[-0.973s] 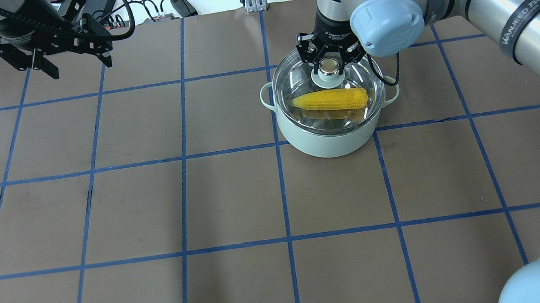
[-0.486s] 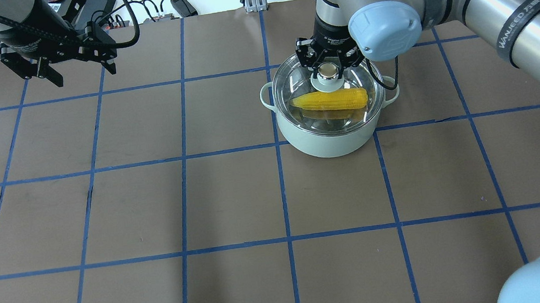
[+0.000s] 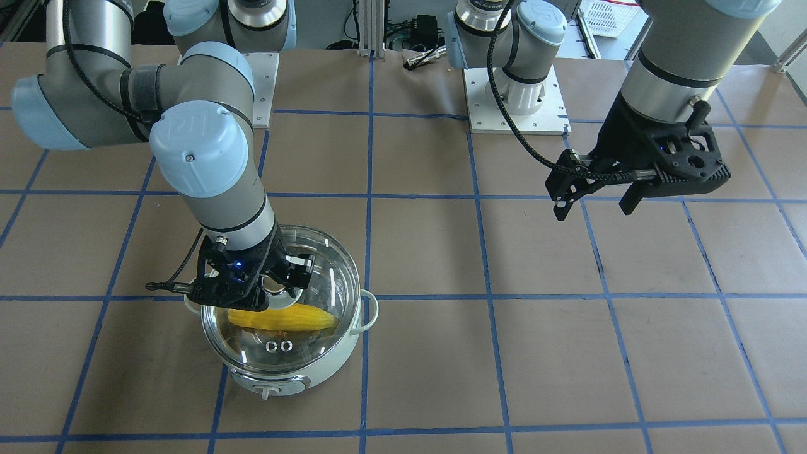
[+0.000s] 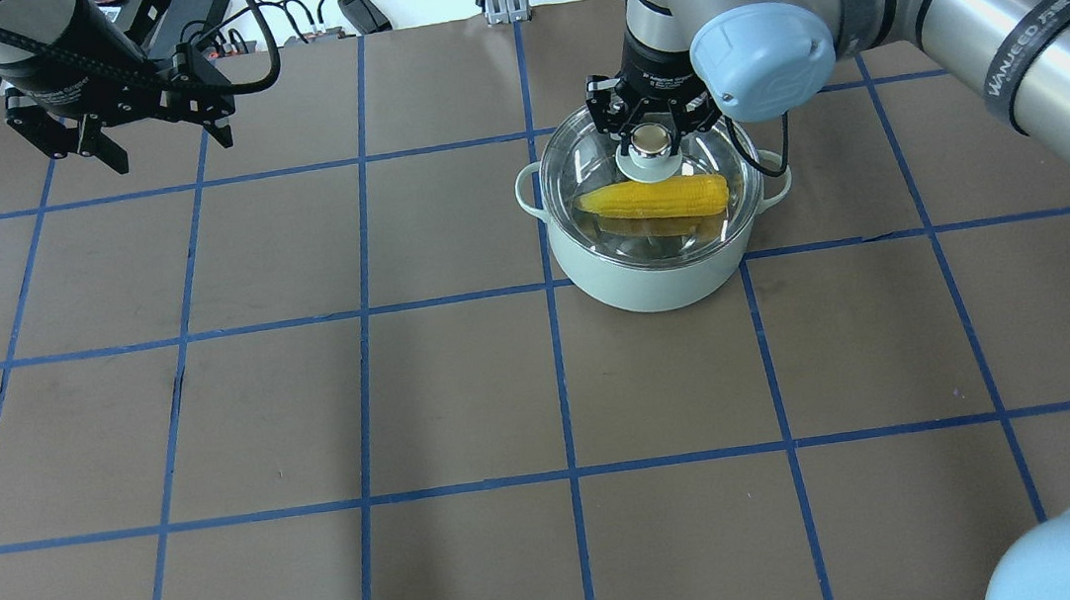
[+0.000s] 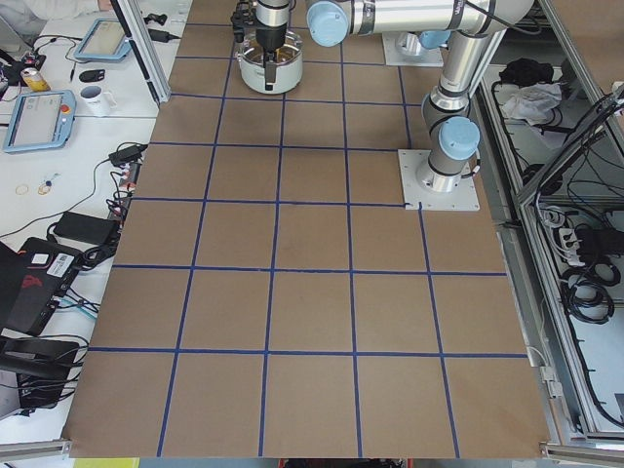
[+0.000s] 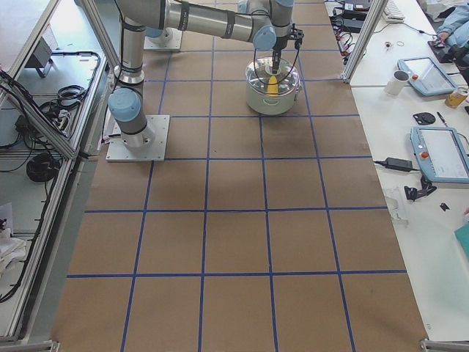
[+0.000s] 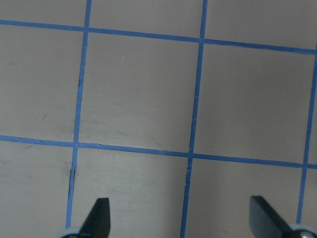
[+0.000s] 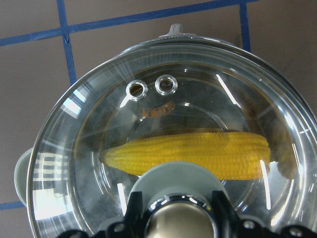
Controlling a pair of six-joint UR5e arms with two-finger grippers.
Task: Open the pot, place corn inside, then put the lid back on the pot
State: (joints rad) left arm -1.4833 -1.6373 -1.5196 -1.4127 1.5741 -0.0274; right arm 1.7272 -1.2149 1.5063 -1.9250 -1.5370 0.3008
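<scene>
The right gripper (image 4: pixel 648 126) clamps the knob of the round clear glass lid (image 4: pixel 597 151) on a mint-green pot (image 4: pixel 653 283) holding a yellow corn cob (image 4: pixel 654 198); the left gripper (image 4: pixel 171 151) gapes wide.

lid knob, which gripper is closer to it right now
Right. The right gripper is at the lid, its fingers flanking the knob. The left gripper hangs open over the table, far off on the robot's left of the pot.

Pale mint-green pot (image 4: pixel 652 280) standing upright, yellow corn (image 4: pixel 654 198) lying flat across its steel bowl, clear glass lid (image 8: pixel 163 115) sitting on top.
</scene>
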